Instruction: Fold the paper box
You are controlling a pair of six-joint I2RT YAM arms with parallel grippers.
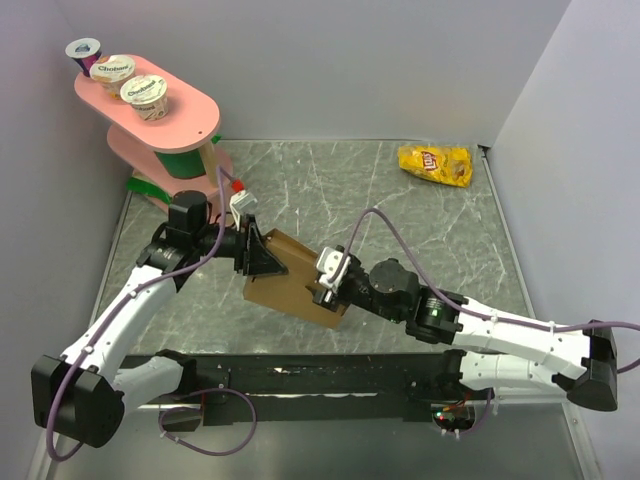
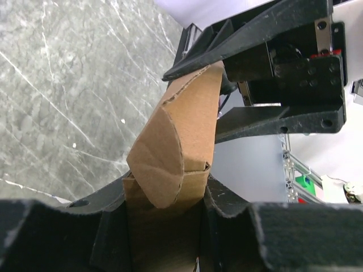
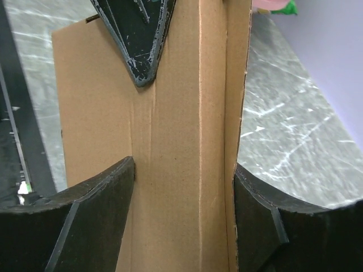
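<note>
Jaws of left gripper (image 2: 164, 212) narrow, clamped on paper box (image 1: 290, 285), right gripper (image 3: 184, 175) jaws astride its fold, grip unclear, box held above grey marbled table (image 1: 400, 220), near pink shelf (image 1: 190, 110), grey walls (image 1: 350, 60)

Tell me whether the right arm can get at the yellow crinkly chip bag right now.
Probably, but not at once: the right gripper straddles the brown cardboard paper box, which the left gripper clamps. Nothing stands between it and the yellow chip bag.
</note>
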